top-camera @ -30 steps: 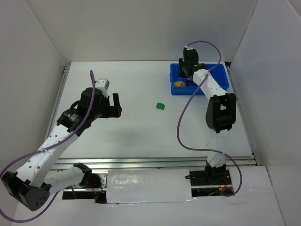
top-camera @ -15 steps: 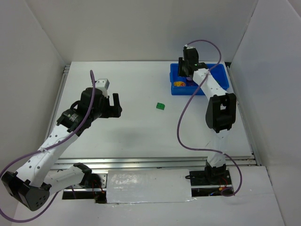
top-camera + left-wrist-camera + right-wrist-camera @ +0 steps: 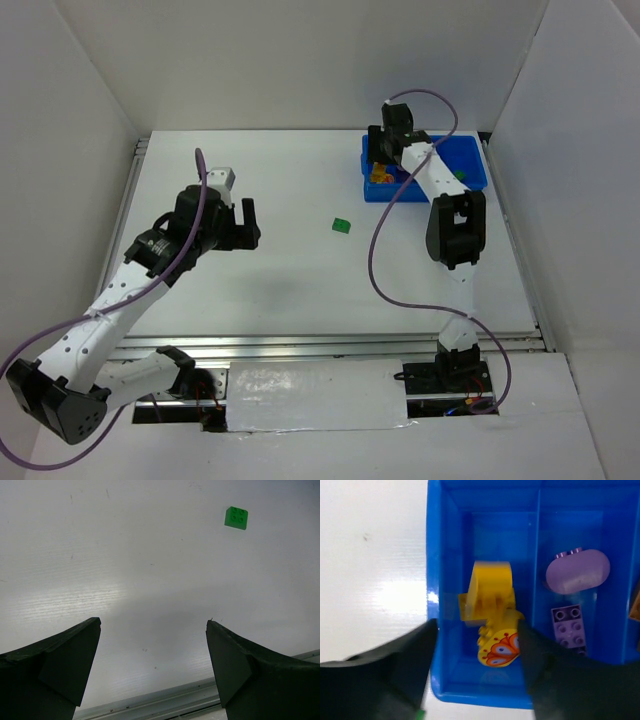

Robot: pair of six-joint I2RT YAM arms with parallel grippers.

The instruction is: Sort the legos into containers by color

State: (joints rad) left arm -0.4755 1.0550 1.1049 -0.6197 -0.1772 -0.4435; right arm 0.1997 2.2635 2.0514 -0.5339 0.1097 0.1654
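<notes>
Top view, tray: the blue tray (image 3: 474,152) sat at the far right corner of the desk (image 3: 300,290), with the right hand (image 3: 381,160) low over its left end.
Top view, stray brick: one green lego (image 3: 342,226) lay alone near the desk's middle, well apart from the tray and from the left hand (image 3: 247,222).
Left wrist, hand: the left hand (image 3: 153,625) hung wide and empty, and the green lego (image 3: 236,518) lay ahead, off to one side.
Left wrist, risk: a finger meeting that brick off-centre would likely skid it across the smooth desk.
Right wrist, hand: the right hand (image 3: 477,625) stood parted, gripping nothing, over the yellow legos (image 3: 490,587). The purple legos (image 3: 577,572) lay in the next compartment.
Right wrist, risk: if the hand rose askew, a finger could snag the blue tray (image 3: 434,555) or drag a yellow piece over the divider (image 3: 536,555).
</notes>
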